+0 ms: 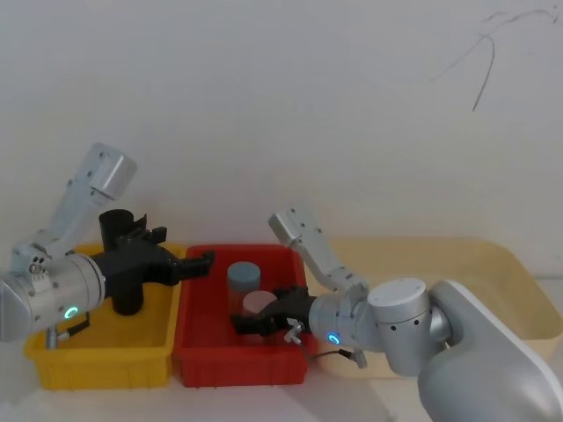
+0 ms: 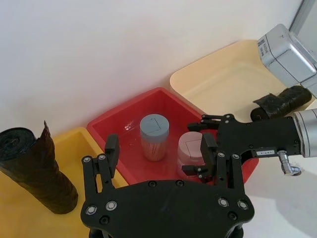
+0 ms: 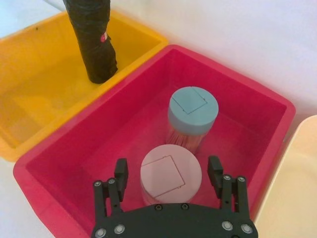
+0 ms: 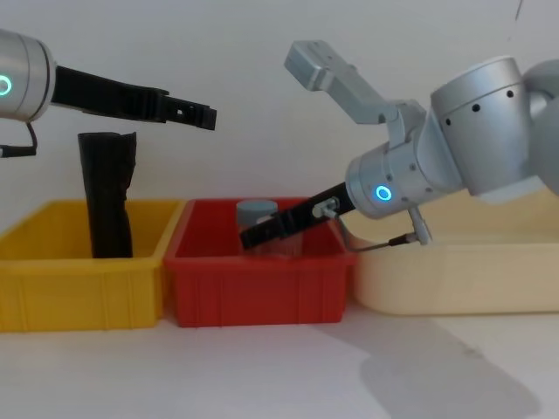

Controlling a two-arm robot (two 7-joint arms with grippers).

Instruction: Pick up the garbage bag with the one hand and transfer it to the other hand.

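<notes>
Nothing's been picked up yet: the garbage bag (image 2: pixel 283 101) lies in the cream bin (image 2: pixel 218 82), while the right gripper (image 3: pixel 167 166) hangs over the red bin (image 3: pixel 233 74) — jaws spread wide, empty, straddling a pink-lidded jar (image 3: pixel 171 181). It'll likely close on that jar and lift it next (the left gripper (image 1: pixel 201 262) waits, also spread and empty).

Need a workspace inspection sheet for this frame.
Surface: white table with yellow bin, red bin and cream tray in a row.
Job's things: garbage bag lies in the cream tray.
Clutter: ragged-topped black roll upright in yellow bin; blue-lidded jar and pink-lidded jar in red bin.
Grippers: left claw open, above the bins; right claw open, astride the pink-lidded jar.
Cables: looped cable at left wrist; thin dark cable at right wrist.
Surroundings: white wall.
</notes>
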